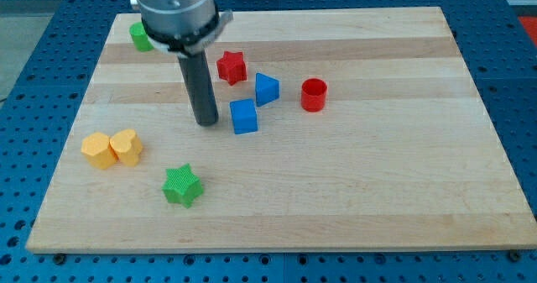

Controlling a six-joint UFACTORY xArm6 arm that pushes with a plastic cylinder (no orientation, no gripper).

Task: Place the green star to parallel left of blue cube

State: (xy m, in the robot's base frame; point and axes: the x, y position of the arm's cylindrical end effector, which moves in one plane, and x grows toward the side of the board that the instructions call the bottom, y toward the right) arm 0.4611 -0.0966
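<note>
The green star (182,186) lies on the wooden board (352,191) toward the view's bottom left. The blue cube (244,116) sits near the board's middle. My tip (205,122) rests on the board just to the view's left of the blue cube, with a small gap between them. The green star is below my tip and a little to its left, well apart from it.
A blue triangular block (266,89) and a red star (232,67) sit above the blue cube. A red cylinder (313,95) is to their right. Two yellow blocks (112,148) lie at the left. A green block (140,37) sits at the top left, partly behind the arm.
</note>
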